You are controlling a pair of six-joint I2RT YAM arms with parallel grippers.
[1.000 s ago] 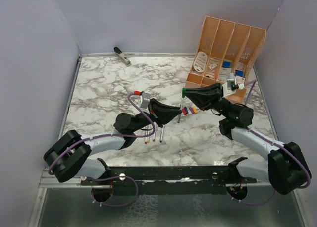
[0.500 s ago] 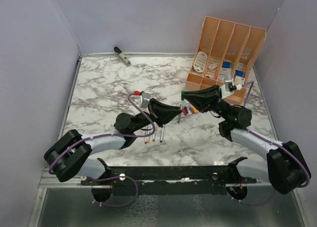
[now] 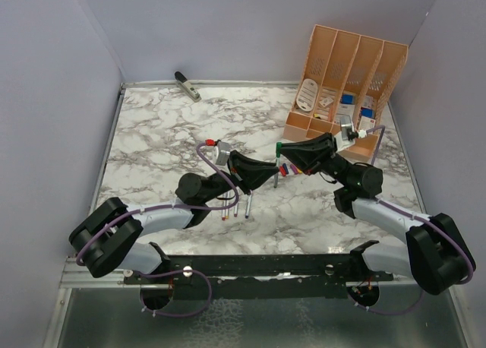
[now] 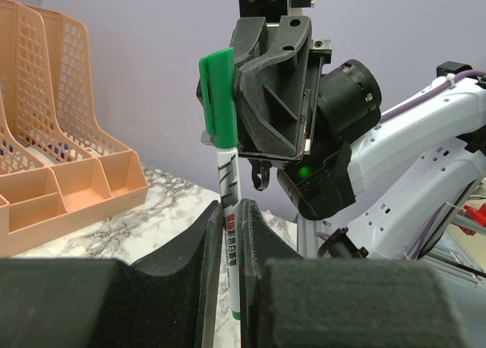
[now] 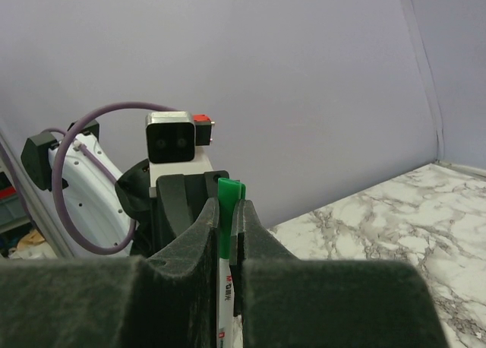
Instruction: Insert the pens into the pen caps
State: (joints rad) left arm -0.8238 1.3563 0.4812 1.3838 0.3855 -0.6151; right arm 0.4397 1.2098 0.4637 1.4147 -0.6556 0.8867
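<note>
My left gripper is shut on a silvery-white pen and holds it upright above the marble table; in the left wrist view the barrel stands between the pads. My right gripper is shut on the green cap, which sits on the top end of that pen. The right wrist view shows the green cap between its pads, with the barrel below. The other caps, red, yellow, blue and purple, lie in a cluster under the right gripper. Other pens lie beneath the left arm.
An orange desk organiser with small items stands at the back right, close behind the right arm. A grey-black stapler-like object lies at the table's far edge. Purple walls close in the table on three sides.
</note>
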